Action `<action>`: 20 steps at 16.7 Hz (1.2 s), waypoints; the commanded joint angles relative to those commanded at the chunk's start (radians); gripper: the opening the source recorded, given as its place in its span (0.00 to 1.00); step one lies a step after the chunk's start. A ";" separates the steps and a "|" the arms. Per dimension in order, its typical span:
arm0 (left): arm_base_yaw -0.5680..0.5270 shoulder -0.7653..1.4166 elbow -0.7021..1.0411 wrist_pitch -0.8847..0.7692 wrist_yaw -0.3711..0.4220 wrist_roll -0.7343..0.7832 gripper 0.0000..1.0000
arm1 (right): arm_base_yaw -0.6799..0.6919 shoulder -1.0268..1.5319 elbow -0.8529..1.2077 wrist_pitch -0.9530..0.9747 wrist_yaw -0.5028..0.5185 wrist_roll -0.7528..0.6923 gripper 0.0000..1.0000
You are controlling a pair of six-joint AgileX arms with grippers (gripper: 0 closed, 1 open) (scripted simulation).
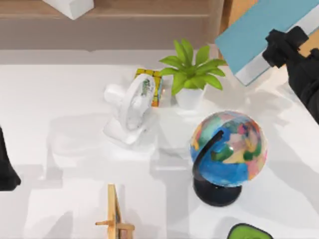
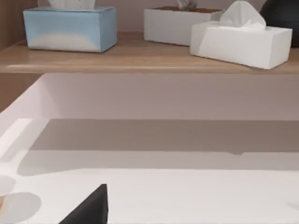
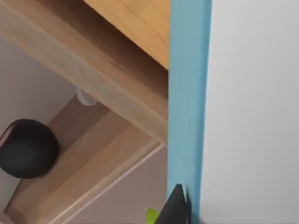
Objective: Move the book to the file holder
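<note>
The right gripper (image 1: 280, 48), black and two-fingered, was positioned at the far right corner of the white surface (image 1: 75, 149) in the top view. Its fingers were clamped on the flat rectangular book (image 1: 259, 30) with the plain light-blue cover and white page edge. The book was held clear of the surface, tilted, with one end extending past the top edge of the top view. In the right wrist view, the book's blue cover (image 3: 189, 93) appeared edge-on as a narrow band with a broad pale face beside it, and one dark finger (image 3: 176, 207) lay against the cover.

Behind the book in that view ran a light wooden shelf (image 3: 93, 88), and a dark round object (image 3: 28, 148) rested on a lower wooden board.

The left arm (image 1: 7, 169) was parked at the left edge of the surface. A dark part of it (image 2: 91, 210) showed in the left wrist view; whether its fingers were spread or pressed together could not be determined.

On the surface stood a multicoloured globe on a black stand (image 1: 228, 149), a green leafy plant in a white pot (image 1: 192, 74), a white appliance (image 1: 130, 112) touching a multicoloured cube (image 1: 152, 84), and a light wooden rack (image 1: 115, 214) at the near edge. A green-and-black object (image 1: 249, 232) lay near the globe's base.

The left wrist view showed a wooden shelf (image 2: 149, 58) carrying a blue tissue box (image 2: 70, 29) and two white tissue boxes (image 2: 240, 41).
</note>
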 joint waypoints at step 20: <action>0.000 0.000 0.000 0.000 0.000 0.000 1.00 | -0.972 0.514 0.240 0.222 -0.772 0.530 0.00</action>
